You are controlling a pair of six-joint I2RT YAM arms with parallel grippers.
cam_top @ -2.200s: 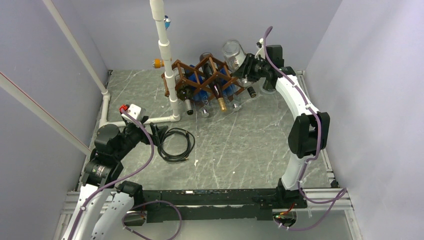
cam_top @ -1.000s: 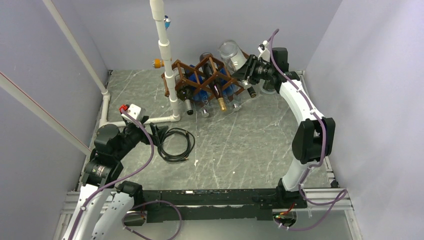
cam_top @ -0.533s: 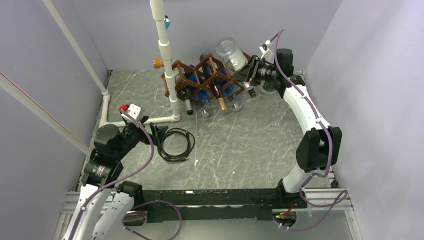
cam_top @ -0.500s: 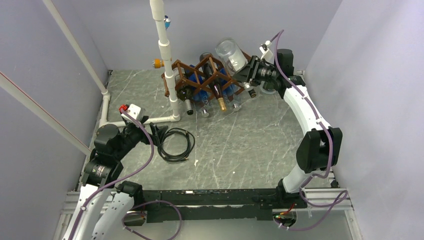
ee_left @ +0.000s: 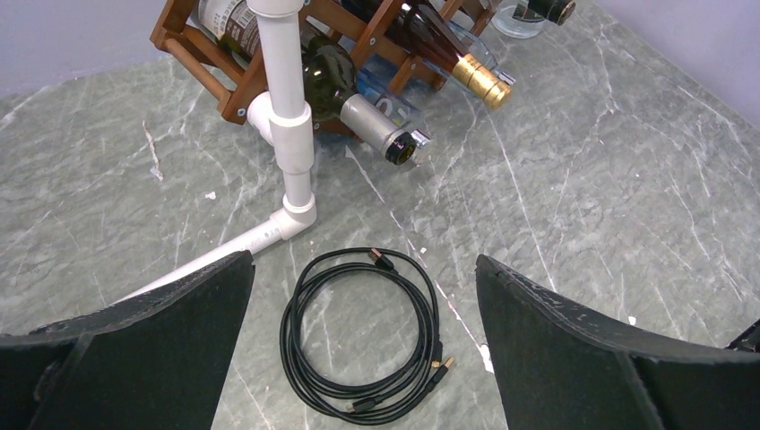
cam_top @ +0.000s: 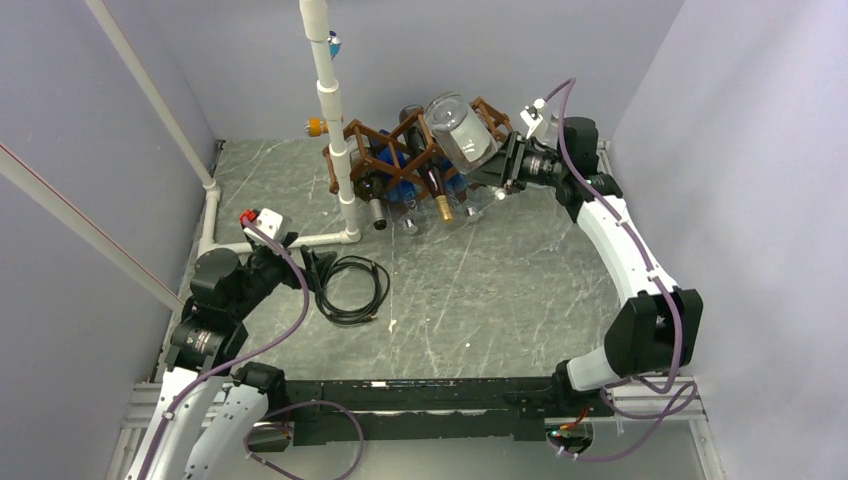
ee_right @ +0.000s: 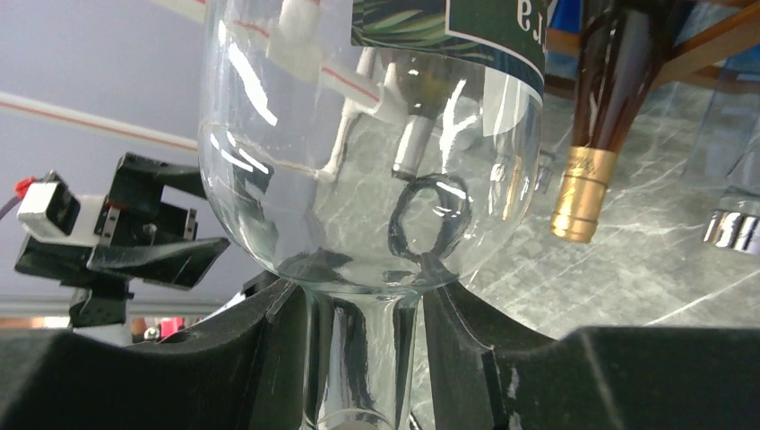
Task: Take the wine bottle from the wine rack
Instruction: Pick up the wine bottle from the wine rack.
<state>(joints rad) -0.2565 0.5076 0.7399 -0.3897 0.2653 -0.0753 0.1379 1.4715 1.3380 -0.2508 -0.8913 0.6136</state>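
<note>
The wine bottle (cam_top: pixel 460 127) is clear glass with a dark green label, and its round base is tipped up over the right end of the dark brown wine rack (cam_top: pixel 357 130). My right gripper (cam_top: pixel 506 166) is shut on its neck. In the right wrist view the neck runs between the black fingers (ee_right: pixel 269 331) and the bottle (ee_right: pixel 367 161) fills the frame above the right gripper (ee_right: pixel 363 300). I cannot tell whether the bottle still touches the rack. My left gripper (cam_top: pixel 315 268) stands open well above the table at the left. In the left wrist view the left gripper (ee_left: pixel 363 260) has nothing between its fingers.
Other bottles lie in the wine rack (ee_left: pixel 193 67), among them a dark one with gold foil (ee_left: pixel 466 72) and one with a silver cap (ee_left: pixel 367 112). A white PVC pipe frame (cam_top: pixel 335 110) stands at the rack's left. A black cable coil (ee_left: pixel 363 345) lies under the left gripper.
My right arm has swung right and toward the near side, drawing the clear bottle with it and tipping its base higher. The left arm has not moved.
</note>
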